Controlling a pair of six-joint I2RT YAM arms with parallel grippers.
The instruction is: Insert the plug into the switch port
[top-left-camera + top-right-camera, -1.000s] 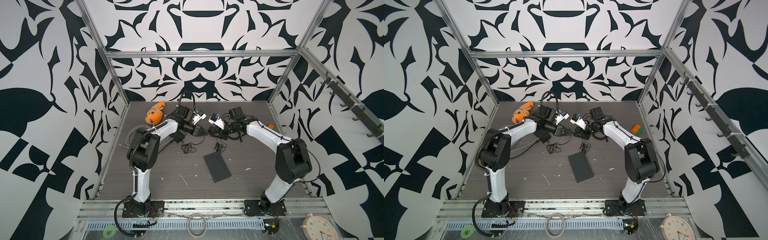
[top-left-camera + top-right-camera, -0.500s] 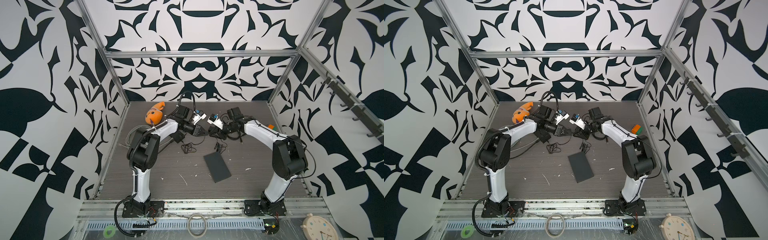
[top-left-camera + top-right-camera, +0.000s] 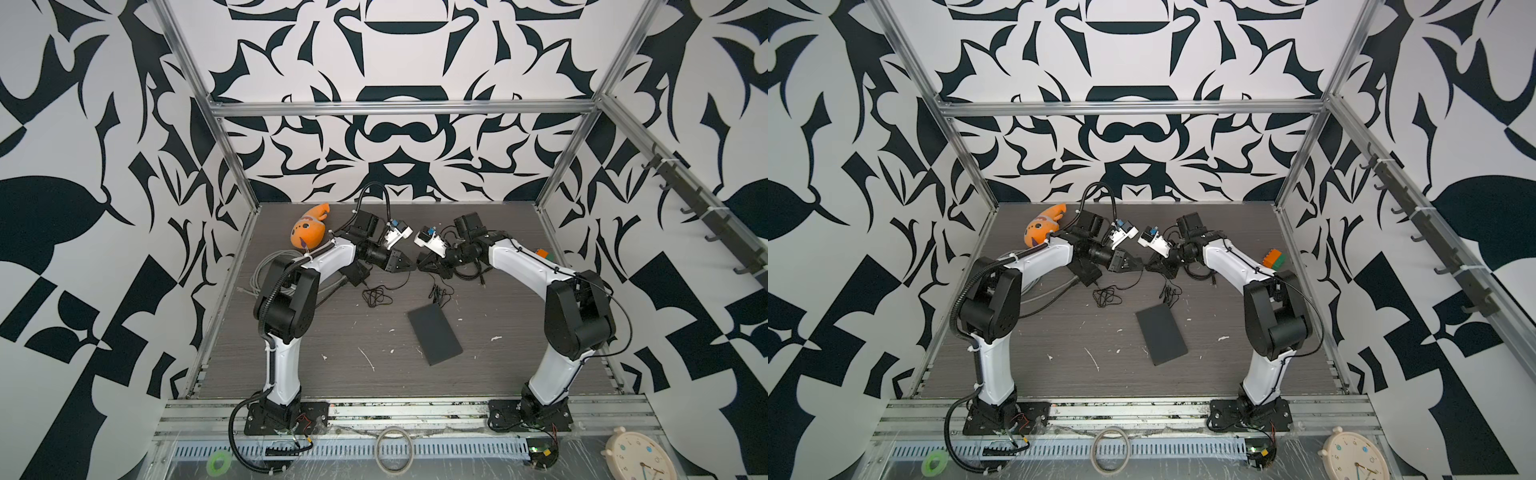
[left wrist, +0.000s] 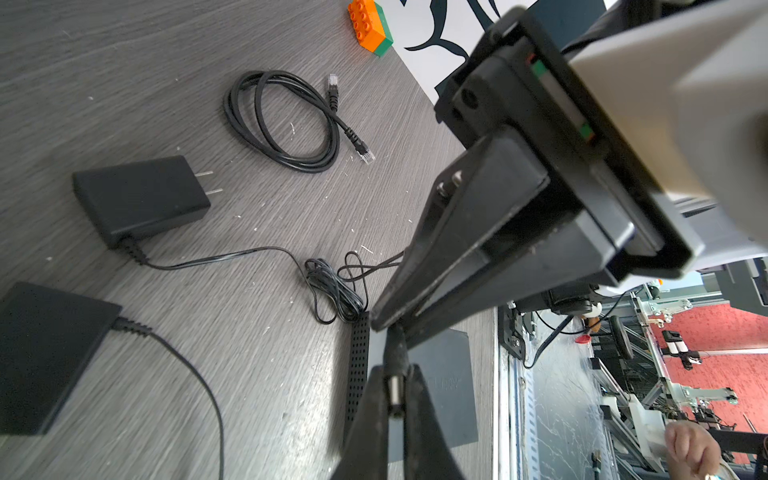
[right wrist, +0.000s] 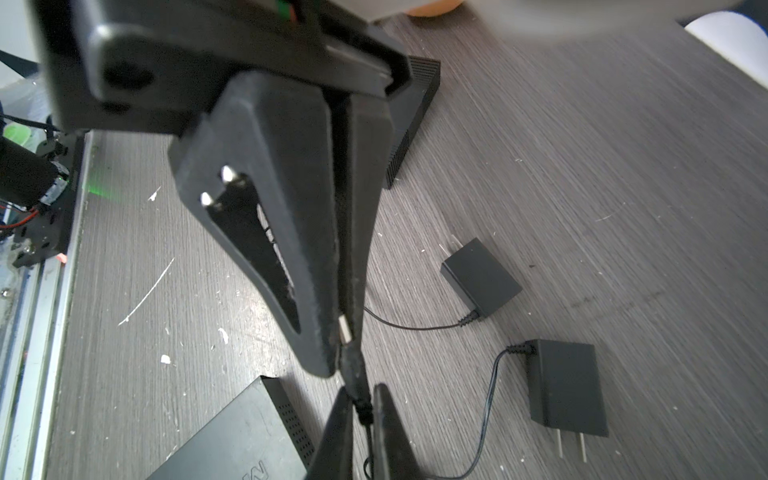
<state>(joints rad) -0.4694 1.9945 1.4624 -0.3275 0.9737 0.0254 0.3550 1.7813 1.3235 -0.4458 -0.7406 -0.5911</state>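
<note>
Both arms reach forward and inward with elbows bent, wrists turned toward each other, tips almost meeting. Left gripper [image 3: 409, 266]: jaws closed on the barrel plug [image 4: 393, 392]. Right gripper [image 3: 419, 267]: jaws pinched on that plug's strain relief.

Switch [image 3: 434, 333] lies central, toy [image 3: 309, 232] back left, block [image 3: 1273, 258] back right

Your left gripper [image 4: 395, 370] is clamped on the barrel plug [image 4: 395, 386], with the silver tip showing between its fingers. The right gripper [image 4: 390, 330] pinches the plug's black stem just past that. Right under them, the network switch [image 4: 444, 374] lies near the table [image 4: 266, 208] edge. Further in you've got a pronged power adapter [image 4: 141, 199], a second adapter [image 4: 45, 357] and a coiled ethernet cable [image 4: 286, 120]. An orange and green toy brick [image 4: 370, 27] sits at the wall edge.
</note>
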